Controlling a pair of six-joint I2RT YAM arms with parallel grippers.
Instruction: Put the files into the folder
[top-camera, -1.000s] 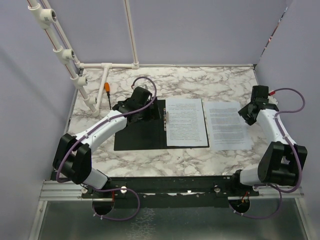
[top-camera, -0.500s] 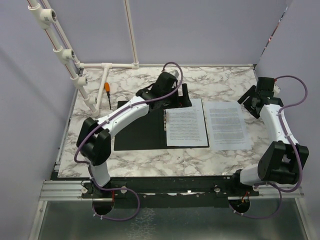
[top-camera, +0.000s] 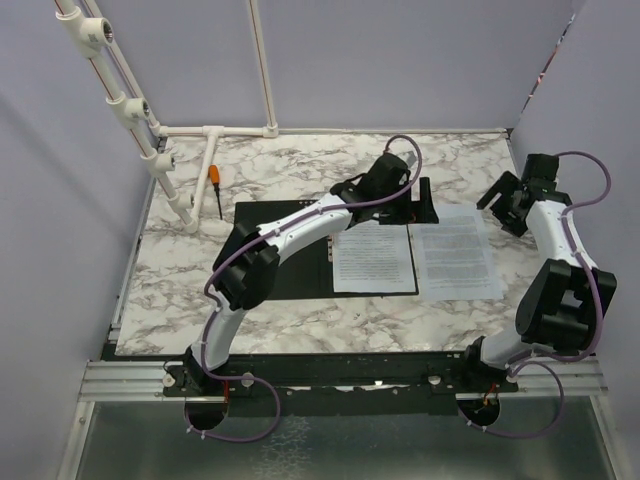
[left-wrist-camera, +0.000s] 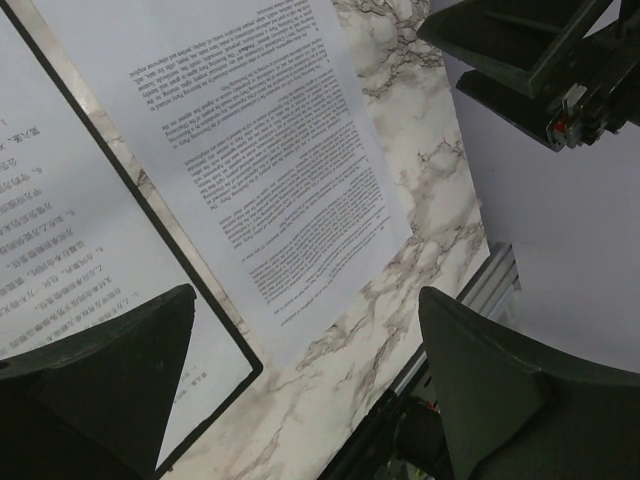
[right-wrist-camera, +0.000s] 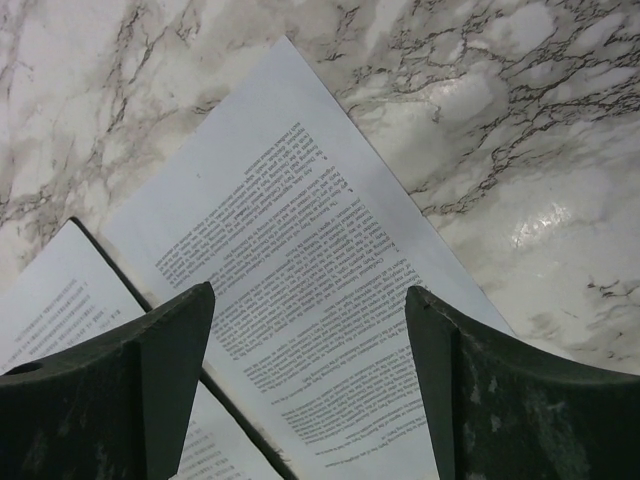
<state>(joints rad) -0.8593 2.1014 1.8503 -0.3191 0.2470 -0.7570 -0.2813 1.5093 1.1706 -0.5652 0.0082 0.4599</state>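
The folder (top-camera: 280, 255) lies open on the marble table, black inside up. One of the files (top-camera: 372, 258) rests on its right half. A second printed sheet (top-camera: 455, 250) lies loose on the table just right of the folder. My left gripper (top-camera: 420, 205) hovers open over the far edge, between the two sheets. In the left wrist view the left gripper (left-wrist-camera: 305, 300) is above the loose sheet (left-wrist-camera: 270, 170) and the folder's black edge (left-wrist-camera: 150, 210). My right gripper (top-camera: 508, 208) hangs open above the loose sheet's far right corner. The right gripper (right-wrist-camera: 310, 290) holds nothing over that sheet (right-wrist-camera: 320, 200).
An orange-handled screwdriver (top-camera: 214, 180) lies at the back left beside a white pipe frame (top-camera: 165, 160). Purple walls close the table on three sides. The table's front rail (left-wrist-camera: 470, 300) shows past the loose sheet's near end.
My left arm has swung right, from over the folder's left half to the far edge between the sheets. The right gripper has lifted back a little and opened wider.
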